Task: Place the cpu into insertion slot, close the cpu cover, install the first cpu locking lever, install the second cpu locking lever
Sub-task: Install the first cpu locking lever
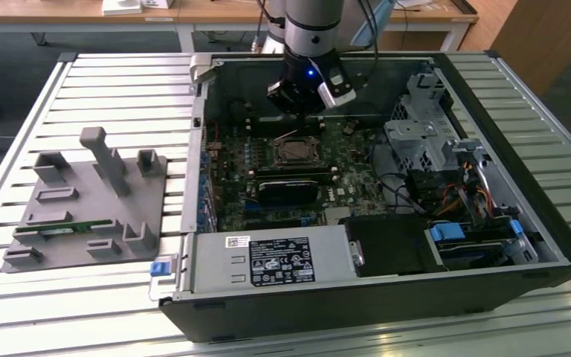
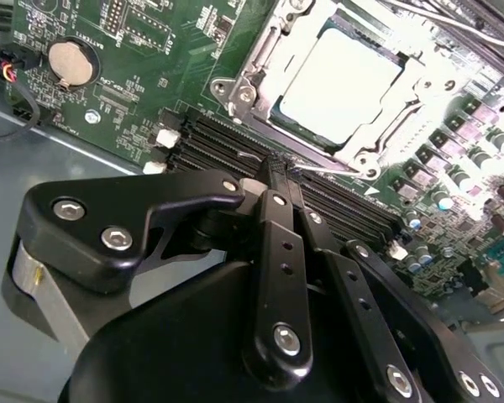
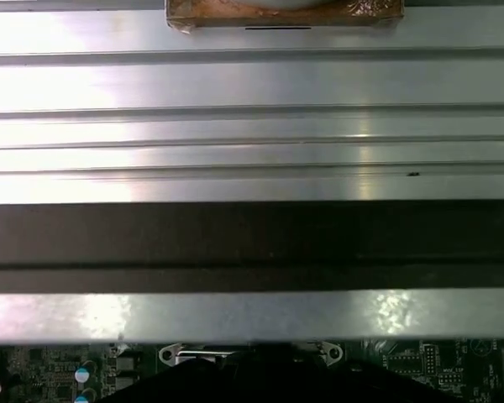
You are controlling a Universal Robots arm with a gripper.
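The cpu [image 2: 340, 80] lies with its pale metal top up in the insertion slot [image 2: 239, 88] on the green board. The silver cpu cover [image 2: 420, 84] appears to lie flat around it. In the exterior view the slot [image 1: 294, 154] sits mid-board inside the open case. My gripper [image 1: 303, 104] hangs just beyond it, toward the case's far wall. In the second wrist view my black gripper [image 2: 273, 172] is shut, its tips over the long black slots beside the socket. A thin silver wire [image 2: 307, 168] shows at the tips; I cannot tell if they touch it.
Long black memory slots [image 2: 227, 143] and a coin battery [image 2: 71, 63] flank the socket. A black card [image 1: 288, 190], power supply [image 1: 271, 260] and drive cage [image 1: 419, 141] crowd the case. A grey fixture [image 1: 87, 201] stands on the slatted table [image 3: 252, 84] at the exterior view's left.
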